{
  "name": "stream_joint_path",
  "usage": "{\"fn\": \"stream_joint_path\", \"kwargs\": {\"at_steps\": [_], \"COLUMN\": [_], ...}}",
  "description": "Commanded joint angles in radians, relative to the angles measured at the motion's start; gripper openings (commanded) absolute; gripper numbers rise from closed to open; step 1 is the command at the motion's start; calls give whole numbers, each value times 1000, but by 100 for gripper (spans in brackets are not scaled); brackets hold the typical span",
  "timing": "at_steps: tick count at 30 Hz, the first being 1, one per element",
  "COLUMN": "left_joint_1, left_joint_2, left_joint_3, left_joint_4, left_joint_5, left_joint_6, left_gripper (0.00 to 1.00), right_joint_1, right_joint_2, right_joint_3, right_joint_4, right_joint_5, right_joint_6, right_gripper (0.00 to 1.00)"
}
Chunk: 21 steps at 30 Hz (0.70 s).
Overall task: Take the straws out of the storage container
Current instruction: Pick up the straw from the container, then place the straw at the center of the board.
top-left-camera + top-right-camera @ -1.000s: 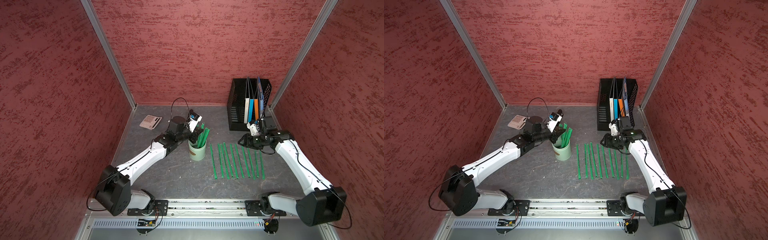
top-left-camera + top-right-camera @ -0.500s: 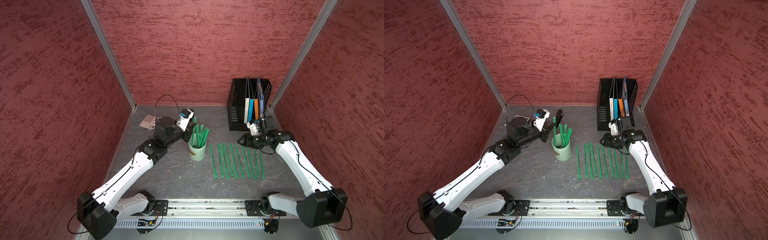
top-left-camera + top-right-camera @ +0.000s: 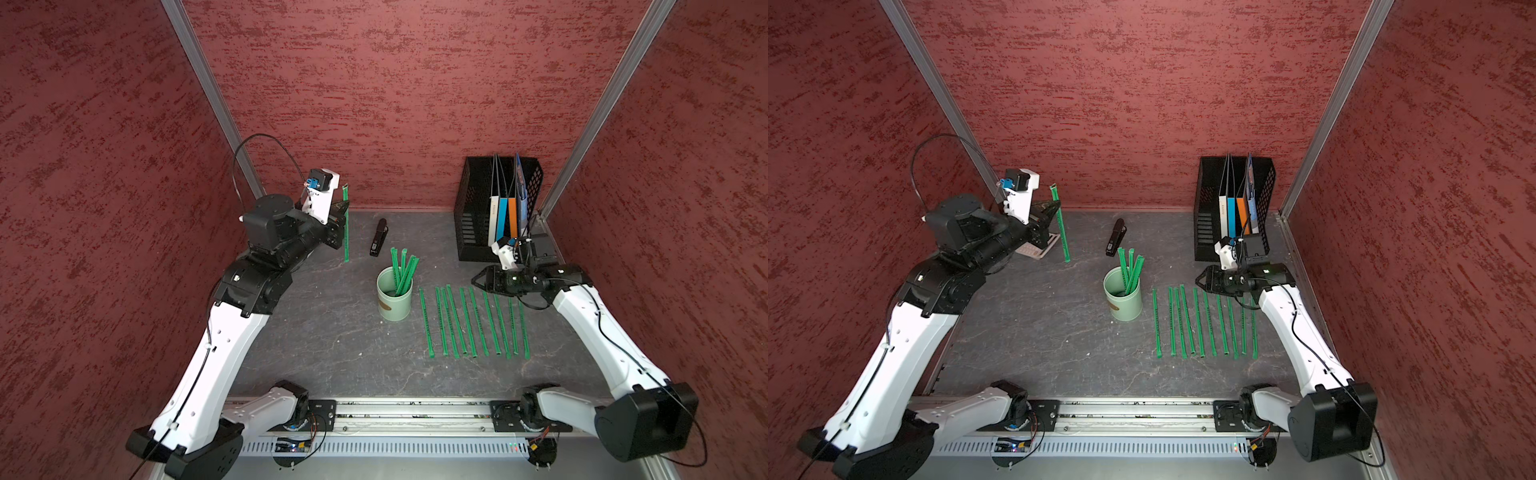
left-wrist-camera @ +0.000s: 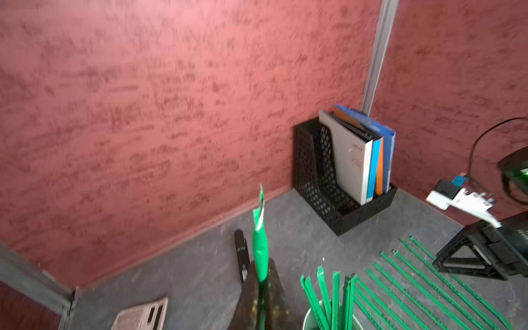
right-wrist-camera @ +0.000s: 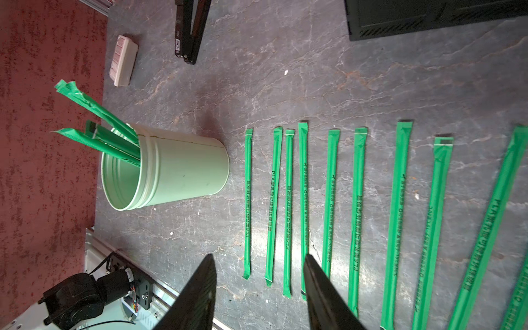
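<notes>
Since a second ago my left pincer point(image 3: 343, 207) has lifted away from the storage container point(image 3: 393, 300) and swung to the upper left of both top views, carrying a single straw point(image 3: 345, 232) clear of the rim. Its jaws are pressed tight on that straw in its upper part. The straw hangs nearly upright, left of the black stapler point(image 3: 379, 239); whether its lower end touches the grey table point(image 3: 324, 332) I cannot tell. My right pincer point(image 3: 478, 283) has barely shifted. It hovers at centre right with jaws parted and nothing between them, over the far ends of the row of straws point(image 3: 473, 324) lying side by side on the table. The storage container stands upright at frame centre, just left of that row, with several leaning straws point(image 3: 402, 270) inside. At upper right, beyond the right pincer, stands the black file rack point(image 3: 478, 208).
</notes>
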Motion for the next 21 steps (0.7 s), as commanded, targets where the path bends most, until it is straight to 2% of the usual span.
{"fn": "stream_joint_path", "kwargs": {"at_steps": [1, 9, 15, 21], "left_joint_1": [48, 99, 94, 53], "left_joint_2": [116, 336, 433, 489], "left_joint_3": [-28, -175, -327, -418], "left_joint_4": [-198, -171, -60, 6], "left_joint_5": [28, 116, 170, 188], "left_joint_6": [-73, -207, -291, -329], "left_gripper": [5, 1, 0, 0], "right_joint_1": [9, 9, 9, 9], "right_joint_2": [-30, -65, -65, -73], "right_joint_3": [-24, -71, -79, -84], "right_joint_4": [37, 31, 53, 61], "right_joint_5": [-47, -51, -64, -67], "right_joint_6": [-19, -69, -63, -50], "right_gripper": [47, 51, 52, 52]}}
